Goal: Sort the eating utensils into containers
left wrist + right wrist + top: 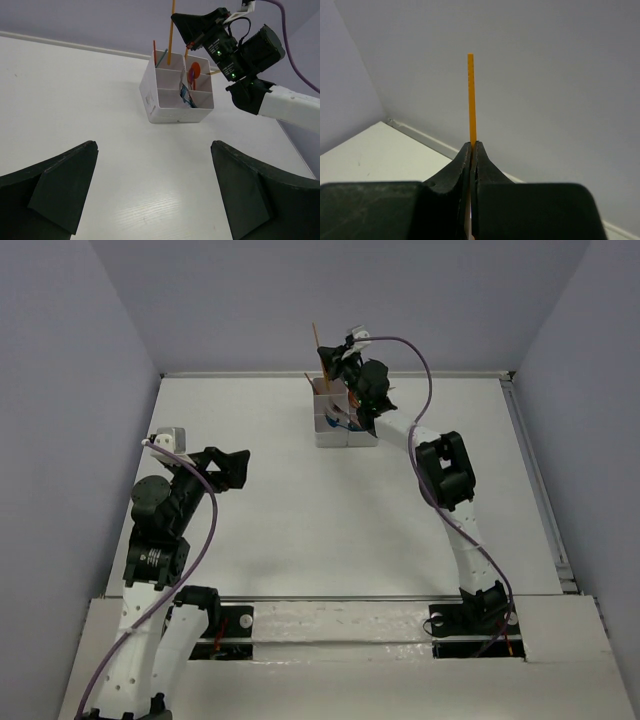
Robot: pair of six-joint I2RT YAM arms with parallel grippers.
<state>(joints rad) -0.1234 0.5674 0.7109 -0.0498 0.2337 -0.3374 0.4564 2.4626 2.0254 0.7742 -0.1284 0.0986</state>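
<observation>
The containers (336,425) are a white grid of small bins at the table's far middle, also seen in the left wrist view (170,102). My right gripper (327,354) is above their back-left bin, shut on an orange thin stick (318,342) that stands upright with its lower end in that bin (171,35). In the right wrist view the stick (471,95) rises from the shut fingertips (472,145). An orange spoon (195,71), a red stick (154,50) and a teal stick (161,57) stand in the bins. My left gripper (242,468) is open and empty, well left of the bins (152,165).
White table (300,520) enclosed by grey walls at the back and both sides. A metal rail (535,480) runs along the right edge. The right arm (280,102) reaches in from the right of the bins.
</observation>
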